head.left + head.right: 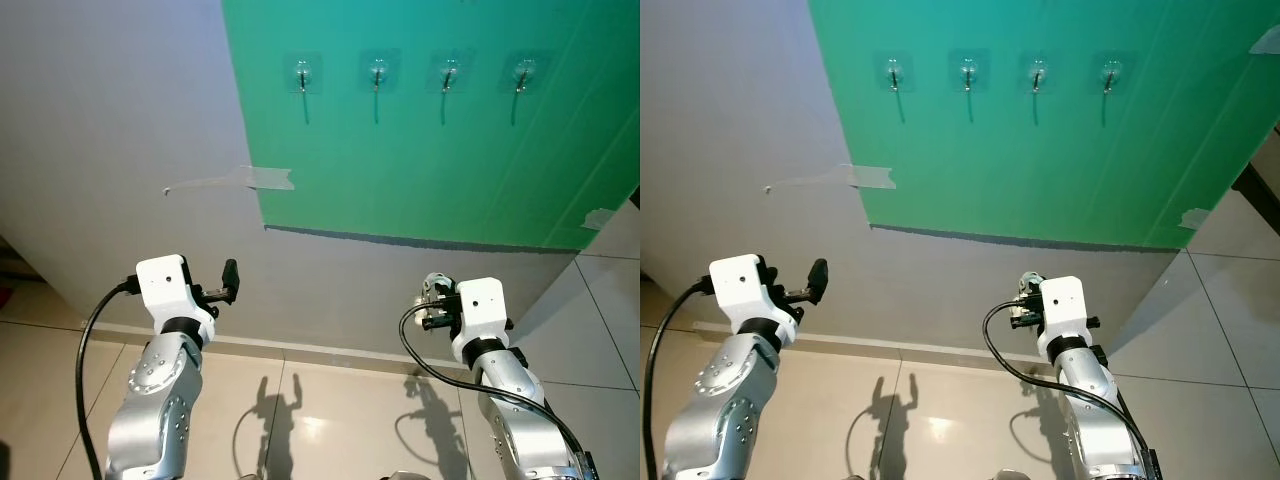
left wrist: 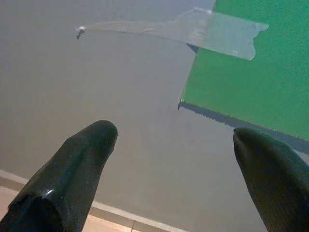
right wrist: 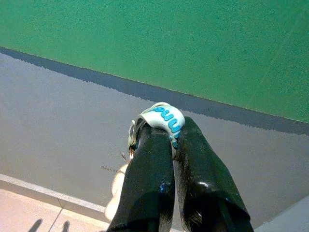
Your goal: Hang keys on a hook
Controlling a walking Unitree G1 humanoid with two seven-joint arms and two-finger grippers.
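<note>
Several clear adhesive hooks (image 1: 378, 72) run in a row high on a green panel (image 1: 430, 170) on the grey wall. My right gripper (image 1: 432, 290) is raised below the panel's lower edge, shut on the keys (image 3: 163, 119), whose white strap with blue lettering pokes out between the black fingers (image 3: 149, 183). On the left, my left gripper (image 1: 228, 280) is held up facing the grey wall, open, with nothing between its fingertips (image 2: 82, 159).
A strip of clear tape (image 1: 265, 179) holds the panel's left edge to the wall, another piece of tape (image 1: 598, 217) its right corner. A skirting line (image 1: 300, 350) meets the glossy tiled floor (image 1: 320, 420) below the arms.
</note>
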